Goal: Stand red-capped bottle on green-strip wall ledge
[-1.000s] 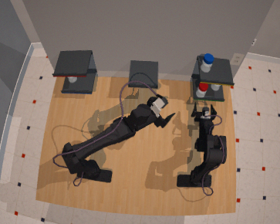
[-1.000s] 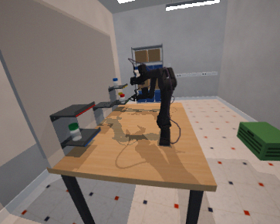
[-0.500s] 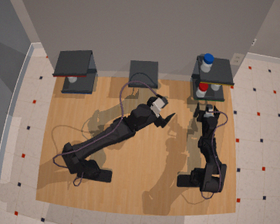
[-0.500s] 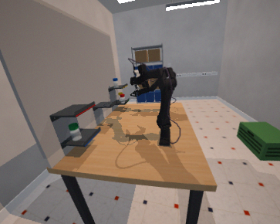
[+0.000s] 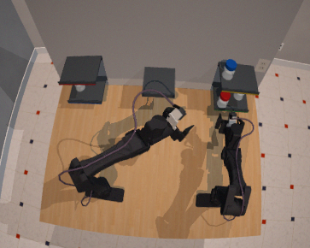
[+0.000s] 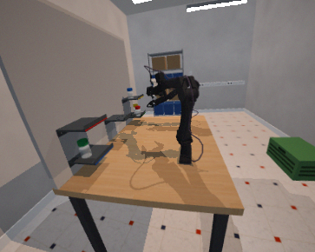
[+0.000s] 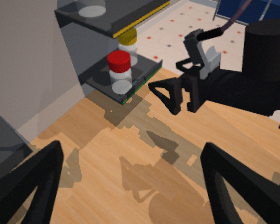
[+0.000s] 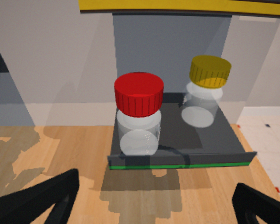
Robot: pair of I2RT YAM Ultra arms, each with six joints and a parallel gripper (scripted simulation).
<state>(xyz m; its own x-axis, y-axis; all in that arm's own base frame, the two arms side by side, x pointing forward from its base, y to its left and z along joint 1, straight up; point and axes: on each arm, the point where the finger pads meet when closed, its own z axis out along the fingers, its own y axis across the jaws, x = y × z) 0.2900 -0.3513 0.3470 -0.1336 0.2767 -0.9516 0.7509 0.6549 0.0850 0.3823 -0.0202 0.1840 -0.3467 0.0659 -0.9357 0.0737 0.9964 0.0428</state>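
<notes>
The red-capped bottle stands upright on the lower ledge with the green label strip, at the front left of that ledge. It also shows in the left wrist view and from above. My right gripper is open and empty, a short way in front of this ledge and apart from the bottle. Its fingers frame the bottle in the right wrist view. My left gripper is open and empty over the middle of the table, pointing toward the right arm.
A yellow-capped bottle stands behind and to the right on the same ledge. A blue-capped bottle stands on the yellow-strip ledge above. A green-capped bottle stands on the far shelf's lower ledge. A single ledge sits between the shelves.
</notes>
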